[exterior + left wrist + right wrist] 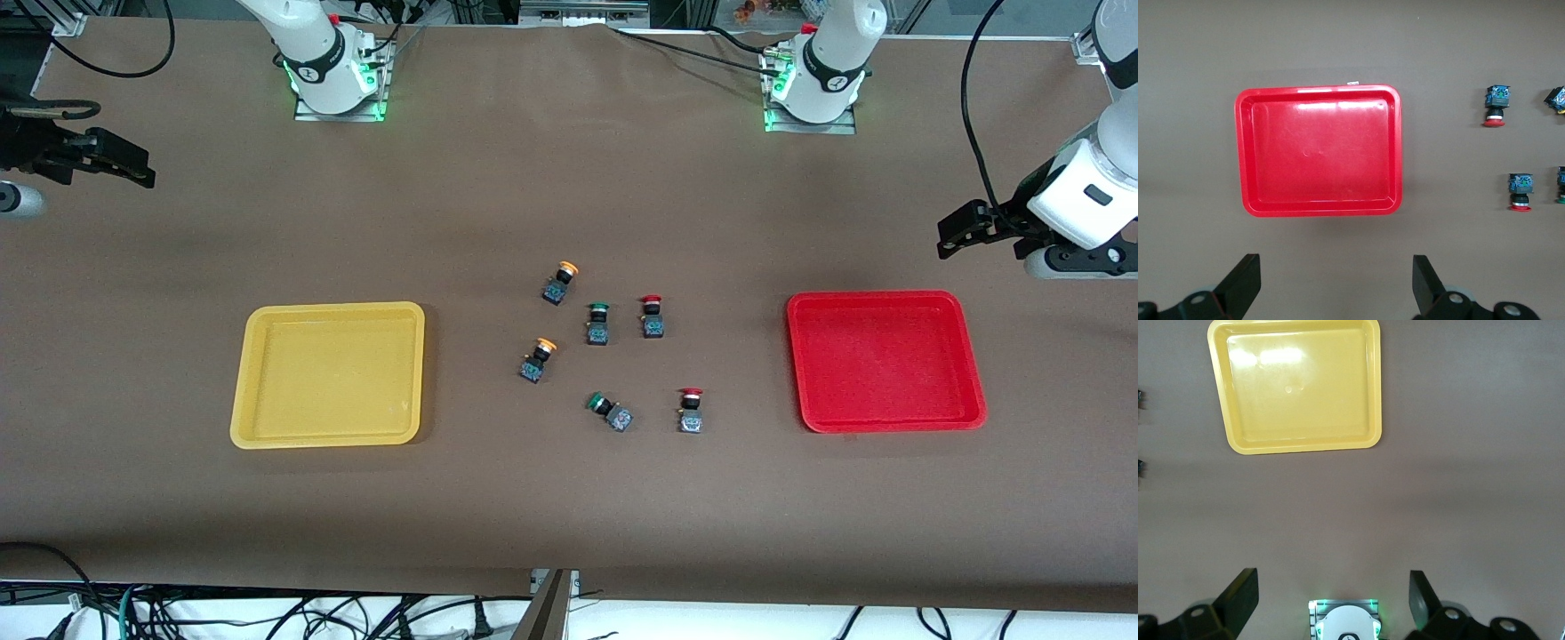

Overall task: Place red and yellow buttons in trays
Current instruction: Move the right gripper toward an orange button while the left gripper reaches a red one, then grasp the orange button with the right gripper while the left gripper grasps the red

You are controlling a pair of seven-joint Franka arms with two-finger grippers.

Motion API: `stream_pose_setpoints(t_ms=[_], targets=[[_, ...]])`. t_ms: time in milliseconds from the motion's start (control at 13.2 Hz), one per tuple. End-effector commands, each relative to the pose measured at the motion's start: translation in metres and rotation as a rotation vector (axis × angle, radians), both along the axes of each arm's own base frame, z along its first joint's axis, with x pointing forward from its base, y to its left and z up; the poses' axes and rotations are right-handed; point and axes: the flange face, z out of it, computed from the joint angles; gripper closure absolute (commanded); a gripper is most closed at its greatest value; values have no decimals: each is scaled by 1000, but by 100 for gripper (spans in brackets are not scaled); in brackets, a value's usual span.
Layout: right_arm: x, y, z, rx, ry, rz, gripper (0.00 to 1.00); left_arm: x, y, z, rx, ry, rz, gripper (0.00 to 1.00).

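Two red-capped buttons [653, 316] [690, 411] and two yellow-capped buttons [560, 283] [538, 360] lie loose mid-table between the trays. The yellow tray [329, 373] lies toward the right arm's end and the red tray [885, 360] toward the left arm's end; both hold nothing. My left gripper [949, 238] is open and empty, up over the table at the left arm's end; its wrist view shows the red tray [1318, 150] and both red buttons [1496, 105] [1520, 192]. My right gripper [133, 169] is open and empty, up over the right arm's end; its wrist view shows the yellow tray [1298, 383].
Two green-capped buttons [597, 324] [610, 412] lie among the others. The arm bases [333, 76] [813, 84] stand along the table edge farthest from the front camera. Brown cloth covers the table. Cables hang below the nearest edge.
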Motion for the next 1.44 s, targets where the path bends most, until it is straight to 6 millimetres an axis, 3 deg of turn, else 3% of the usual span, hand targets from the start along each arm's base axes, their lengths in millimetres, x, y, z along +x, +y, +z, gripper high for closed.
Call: stream_pose_setpoints(t_ms=[0, 378, 529, 756, 832, 983, 1134, 1210, 1361], targets=[[0, -1, 5, 4, -2, -9, 0, -2, -1, 6, -15, 2, 8, 0], [2, 1, 3, 10, -7, -15, 0, -1, -2, 4, -18, 6, 8, 0], [14, 5, -17, 24, 26, 2, 0, -1, -5, 4, -24, 8, 10, 0], [21, 11, -29, 30, 27, 14, 0, 2, -20, -6, -26, 25, -17, 0], [36, 10, -64, 30, 93, 4, 0, 2, -28, -10, -28, 44, -38, 0], [57, 16, -109, 45, 133, 9, 0, 3, -65, -33, -83, 112, -92, 0], [79, 55, -149, 62, 112, 34, 0, 16, -92, -70, -97, 159, -121, 0], [91, 65, -178, 50, 116, -25, 0, 32, -98, -90, -108, 125, -118, 0], [109, 106, -227, 45, 82, -131, 0, 76, -110, -135, -144, -25, -103, 0]])
